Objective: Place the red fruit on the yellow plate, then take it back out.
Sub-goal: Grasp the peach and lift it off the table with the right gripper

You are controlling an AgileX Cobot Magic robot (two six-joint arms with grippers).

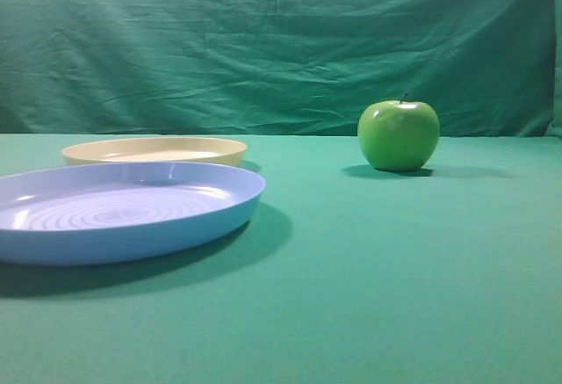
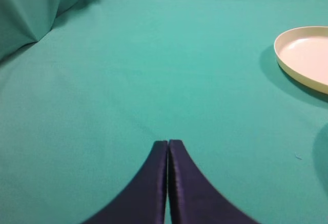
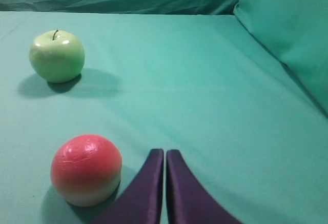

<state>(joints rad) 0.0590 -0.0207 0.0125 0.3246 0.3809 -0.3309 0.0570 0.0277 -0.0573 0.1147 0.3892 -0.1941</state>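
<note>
Green cloth table (image 1: 395, 270): yellow plate (image 1: 154, 149) and blue plate (image 1: 123, 210) hold nothing.

My table with its green cloth (image 1: 369, 261) has a blue plate (image 1: 114, 213) on it, a yellow plate (image 1: 154, 149) just behind that, a green apple (image 1: 398, 134) far off to the right, and a red fruit (image 3: 86, 169) nearer me

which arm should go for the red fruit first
Right, probably. The red fruit lies just beside the shut right gripper. The left gripper, also shut, sees only the yellow plate, no fruit.
</note>
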